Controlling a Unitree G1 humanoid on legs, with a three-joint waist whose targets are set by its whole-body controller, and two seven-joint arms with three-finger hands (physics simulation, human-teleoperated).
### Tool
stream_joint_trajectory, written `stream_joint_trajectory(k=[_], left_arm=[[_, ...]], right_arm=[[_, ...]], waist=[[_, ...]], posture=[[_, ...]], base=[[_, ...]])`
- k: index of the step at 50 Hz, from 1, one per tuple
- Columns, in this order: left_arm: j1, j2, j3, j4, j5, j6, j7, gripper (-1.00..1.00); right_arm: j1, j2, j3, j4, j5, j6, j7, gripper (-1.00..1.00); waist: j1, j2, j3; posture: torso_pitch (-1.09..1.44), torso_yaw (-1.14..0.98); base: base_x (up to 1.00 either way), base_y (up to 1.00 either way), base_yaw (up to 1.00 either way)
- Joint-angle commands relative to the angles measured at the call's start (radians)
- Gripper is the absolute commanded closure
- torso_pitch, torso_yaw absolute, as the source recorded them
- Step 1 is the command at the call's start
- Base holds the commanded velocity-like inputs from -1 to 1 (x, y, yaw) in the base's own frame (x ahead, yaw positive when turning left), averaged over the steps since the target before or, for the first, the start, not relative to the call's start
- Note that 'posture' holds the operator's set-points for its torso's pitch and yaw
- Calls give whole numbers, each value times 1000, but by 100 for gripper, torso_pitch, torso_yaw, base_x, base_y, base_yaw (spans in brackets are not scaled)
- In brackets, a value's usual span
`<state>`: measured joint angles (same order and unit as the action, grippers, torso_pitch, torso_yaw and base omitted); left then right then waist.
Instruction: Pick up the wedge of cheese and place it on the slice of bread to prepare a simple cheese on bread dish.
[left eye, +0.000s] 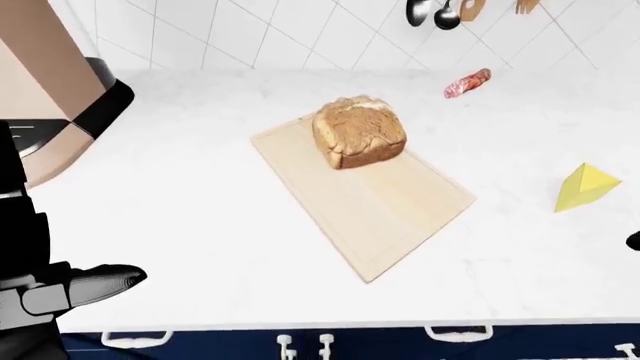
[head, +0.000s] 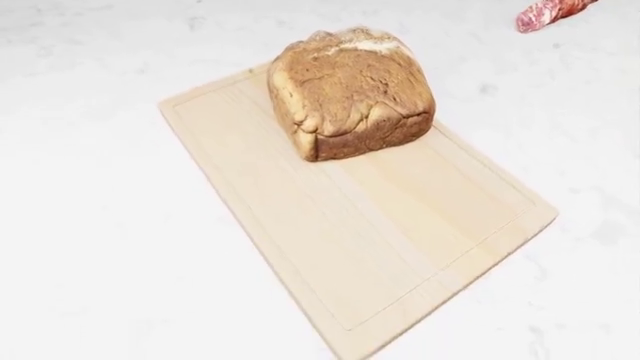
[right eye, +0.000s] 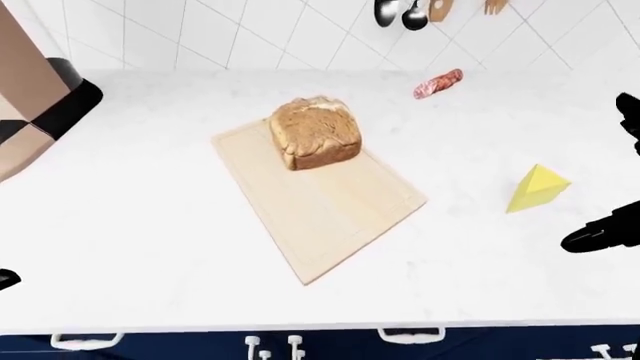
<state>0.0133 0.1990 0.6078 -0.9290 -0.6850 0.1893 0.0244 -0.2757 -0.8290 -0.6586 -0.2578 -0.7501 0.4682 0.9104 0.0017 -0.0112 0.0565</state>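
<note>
Right hand (right eye: 600, 234) is showing only as dark finger shapes at the right edge of the right-eye view, just right of and below the cheese (right eye: 535, 189), not touching it; whether its fingers are apart or together cannot be told. Left hand (left eye: 75, 289) is hanging at the lower left of the left-eye view with one grey finger pointing right and nothing in it, well apart from the board (left eye: 365, 199). Cheese is lying on the white counter (left eye: 200, 225) to the right of the board, bread (head: 350, 94) is sitting on the board's upper end, and a sausage (left eye: 467, 83) is lying near the tiled wall (left eye: 250, 34) beneath hanging utensils (left eye: 440, 11).
</note>
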Motion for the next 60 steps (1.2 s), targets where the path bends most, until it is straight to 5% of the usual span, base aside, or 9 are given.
stream_joint_trajectory(k=[1,14,25,32,60], left_arm=[[-10,11,7,-28,-4,-19,-3,-100],[-12,12,5,-23,-1,-22,-5,-100],[-13,11,0,-22,4,-23,-5,-100],[-12,9,1,-23,3,-23,-6,-100],[-10,7,1,-20,6,-28,-9,-100]], right_arm=[[-40,-31,-5,-30,-10,-2,1,-100],[-159,-59,106,26,0,22,4,-100],[-193,-48,189,101,-130,-77,4,-100],[-203,-24,197,110,-213,-144,16,-100],[-293,50,284,244,-241,-202,-27,-100]], waist=[[1,-6,-15],[0,-3,-20],[1,-2,-23],[1,1,-25],[4,0,-27]], posture=[[0,0],[0,0],[0,0],[0,0],[0,0]], base=[[0,0,0],[0,0,0],[0,0,0],[0,0,0],[0,0,0]])
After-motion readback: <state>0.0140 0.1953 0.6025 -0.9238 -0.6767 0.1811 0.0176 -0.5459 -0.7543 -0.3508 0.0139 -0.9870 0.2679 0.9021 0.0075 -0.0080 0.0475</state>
